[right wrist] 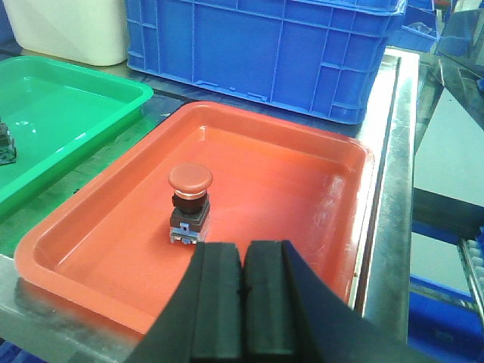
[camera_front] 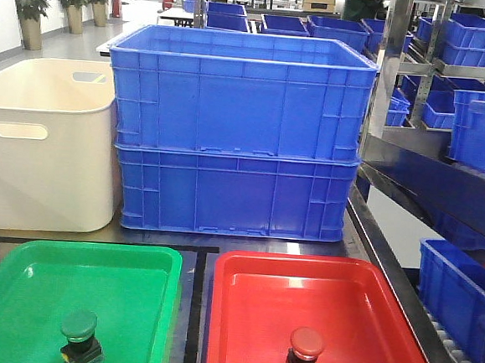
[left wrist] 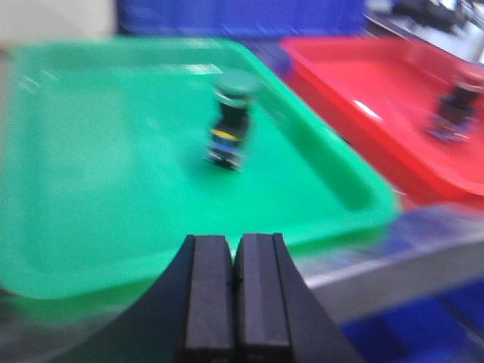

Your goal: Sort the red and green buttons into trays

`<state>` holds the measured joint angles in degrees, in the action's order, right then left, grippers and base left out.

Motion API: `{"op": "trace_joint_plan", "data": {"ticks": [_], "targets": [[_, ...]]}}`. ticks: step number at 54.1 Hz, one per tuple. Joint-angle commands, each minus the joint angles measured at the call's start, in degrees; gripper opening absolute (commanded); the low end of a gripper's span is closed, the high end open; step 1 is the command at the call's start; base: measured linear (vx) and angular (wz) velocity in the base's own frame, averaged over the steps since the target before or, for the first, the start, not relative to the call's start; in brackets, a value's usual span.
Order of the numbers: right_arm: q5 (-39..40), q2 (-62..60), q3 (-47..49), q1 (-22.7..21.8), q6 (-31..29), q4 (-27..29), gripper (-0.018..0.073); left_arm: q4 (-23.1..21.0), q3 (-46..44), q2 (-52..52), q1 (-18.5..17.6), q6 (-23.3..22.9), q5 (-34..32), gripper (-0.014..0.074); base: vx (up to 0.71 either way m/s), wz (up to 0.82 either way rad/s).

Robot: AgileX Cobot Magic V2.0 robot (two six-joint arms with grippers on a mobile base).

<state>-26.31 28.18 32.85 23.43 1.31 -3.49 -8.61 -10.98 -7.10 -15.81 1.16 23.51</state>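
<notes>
The green button [camera_front: 79, 334] [left wrist: 231, 121] stands upright in the green tray [camera_front: 15, 298] [left wrist: 91, 189]. The red button [camera_front: 304, 355] [right wrist: 189, 203] stands upright in the red tray [camera_front: 367, 309] [right wrist: 302, 181]. My left gripper [left wrist: 235, 240] is shut and empty, hovering near the green tray's front rim, well short of the green button. My right gripper [right wrist: 244, 248] is shut and empty, just in front and right of the red button, over the red tray's near part. Neither gripper shows in the front view.
Two stacked blue crates [camera_front: 238, 131] stand behind the trays, with a cream-white tub [camera_front: 44, 141] to their left. A metal rack holding more blue bins [camera_front: 475, 107] runs along the right. The table's steel edge [right wrist: 386, 227] lies right of the red tray.
</notes>
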Motion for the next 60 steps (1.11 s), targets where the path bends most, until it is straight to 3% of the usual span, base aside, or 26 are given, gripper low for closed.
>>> {"op": "trace_joint_plan", "data": {"ticks": [1, 10, 60], "targets": [[4.5, 0.1, 1.7, 0.0, -0.6, -0.2, -0.0010, 2.0, 4.1, 5.0, 3.3, 1.9, -10.6, -0.0006, 0.00, 0.00], [4.4, 0.2, 1.7, 0.0, -0.6, -0.2, -0.0010, 4.2, 13.4, 8.1, 7.4, 2.0, -19.8, -0.0006, 0.00, 0.00], [4.6, 0.1, 1.3, 0.0, -0.6, -0.1, -0.0010, 5.3, 13.0, 8.1, 7.7, 2.1, -19.0, -0.0006, 0.00, 0.00]]}}
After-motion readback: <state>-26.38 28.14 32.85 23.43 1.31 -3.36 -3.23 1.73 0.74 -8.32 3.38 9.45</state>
